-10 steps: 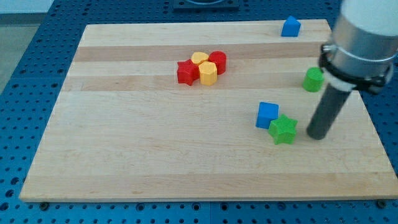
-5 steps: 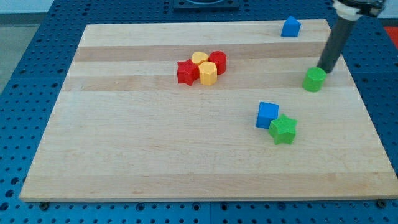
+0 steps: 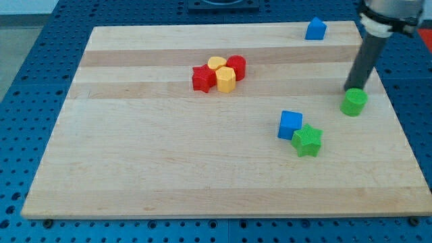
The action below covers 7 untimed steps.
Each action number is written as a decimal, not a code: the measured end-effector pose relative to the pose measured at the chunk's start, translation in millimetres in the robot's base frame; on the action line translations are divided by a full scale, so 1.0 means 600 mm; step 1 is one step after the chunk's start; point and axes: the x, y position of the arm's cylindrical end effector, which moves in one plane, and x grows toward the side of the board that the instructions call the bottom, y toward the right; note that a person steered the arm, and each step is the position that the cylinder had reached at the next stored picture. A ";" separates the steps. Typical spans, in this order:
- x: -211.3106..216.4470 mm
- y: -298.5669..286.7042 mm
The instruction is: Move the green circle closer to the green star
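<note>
The green circle (image 3: 354, 102) lies at the board's right side. My tip (image 3: 353, 90) stands right against its upper edge, on the side toward the view's top. The green star (image 3: 307, 140) lies lower and to the left of the circle, touching a blue cube (image 3: 290, 125) at its upper left. A clear gap of board separates the circle from the star.
A cluster of a red star (image 3: 202, 78), a yellow block (image 3: 225, 79), another yellow block (image 3: 217, 63) and a red circle (image 3: 236, 67) sits at the upper middle. A blue block (image 3: 315, 29) stands by the top edge. The board's right edge (image 3: 391, 115) is close to the circle.
My tip swung from beside the green star up to above the green circle, then pushed the circle down and slightly right, toward the view's bottom.
</note>
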 end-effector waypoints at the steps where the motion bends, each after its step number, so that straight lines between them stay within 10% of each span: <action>1: 0.021 0.019; 7: 0.075 -0.141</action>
